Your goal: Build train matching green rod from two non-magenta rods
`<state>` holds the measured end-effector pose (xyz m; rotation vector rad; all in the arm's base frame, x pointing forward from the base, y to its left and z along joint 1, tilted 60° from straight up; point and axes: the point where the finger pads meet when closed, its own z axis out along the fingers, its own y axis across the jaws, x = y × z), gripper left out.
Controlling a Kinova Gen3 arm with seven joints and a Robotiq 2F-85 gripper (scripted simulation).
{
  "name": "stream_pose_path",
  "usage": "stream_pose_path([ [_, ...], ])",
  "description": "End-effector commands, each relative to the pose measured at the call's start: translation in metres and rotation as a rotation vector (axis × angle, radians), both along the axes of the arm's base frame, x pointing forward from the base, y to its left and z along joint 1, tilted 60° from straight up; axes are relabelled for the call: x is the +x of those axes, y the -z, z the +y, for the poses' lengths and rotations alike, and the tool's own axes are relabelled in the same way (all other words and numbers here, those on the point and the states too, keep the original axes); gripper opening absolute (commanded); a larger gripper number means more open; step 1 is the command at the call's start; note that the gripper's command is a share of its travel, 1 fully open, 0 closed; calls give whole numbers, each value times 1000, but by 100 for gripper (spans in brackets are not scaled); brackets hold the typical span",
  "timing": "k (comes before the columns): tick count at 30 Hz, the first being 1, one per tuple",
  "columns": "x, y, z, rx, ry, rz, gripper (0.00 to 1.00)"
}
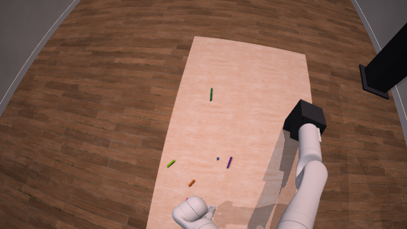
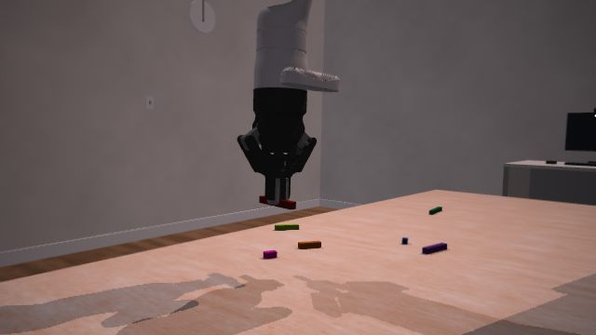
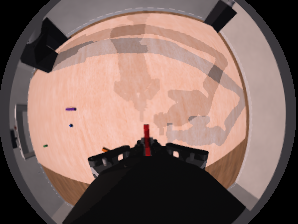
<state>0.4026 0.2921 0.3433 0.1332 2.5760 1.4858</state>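
My gripper [image 2: 277, 197] [image 3: 147, 141] is shut on a red rod [image 2: 280, 202] [image 3: 147, 137] and holds it level, well above the table near its front end. In the top view the arm's wrist hides the gripper and the red rod. The green rod [image 1: 211, 94] [image 2: 435, 210] lies far up the table. A tiny blue rod [image 1: 217, 158] [image 2: 404, 240] lies beside a purple rod [image 1: 229, 162] [image 2: 434, 247]. A lime rod [image 1: 171, 163] [image 2: 286, 227] and an orange rod [image 1: 191, 182] [image 2: 309, 244] lie near the left edge. A magenta rod [image 2: 270, 254] lies below and to the left of the gripper.
The pale wooden table [image 1: 248, 79] [image 2: 489, 223] ends close to the lime rod on the left. The arm's black base [image 1: 305, 119] stands at the right edge. A dark desk with a monitor [image 2: 579, 132] stands far off at the right.
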Motion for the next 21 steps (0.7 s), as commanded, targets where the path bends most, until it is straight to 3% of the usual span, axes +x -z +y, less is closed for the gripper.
stream_pose_path([
  [1,-1,0,-3,-3,2,5,5],
  [14,0,2,-4,-5,-1,1,5],
  [21,5,18,-11,-17,-17,-16,5],
])
